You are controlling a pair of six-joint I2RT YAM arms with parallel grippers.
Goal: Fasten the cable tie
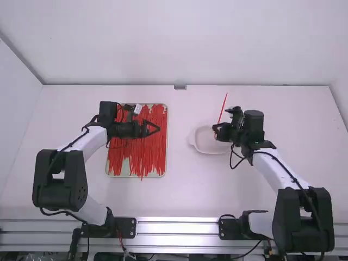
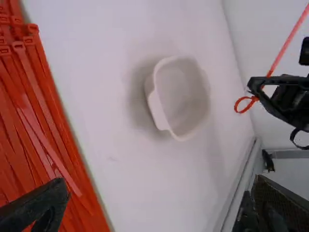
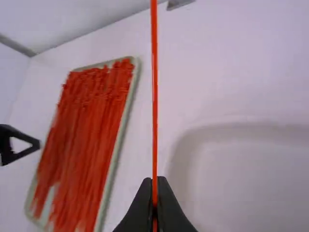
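Clamping cable tie [image 3: 153, 96], right tool [image 3: 153, 181], bowl [image 1: 202, 140] nearby

Cable tie [image 3: 154, 96] tip beyond view's edge

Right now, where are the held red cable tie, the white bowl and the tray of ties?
red cable tie [image 3: 154, 96]: right wrist view, on its straight strap.
white bowl [image 2: 155, 110]: left wrist view, on its outer wall.
tray [image 1: 157, 173]: high view, on its bare near corner.

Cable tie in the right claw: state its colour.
An orange-red plastic cable tie, best in right wrist view.
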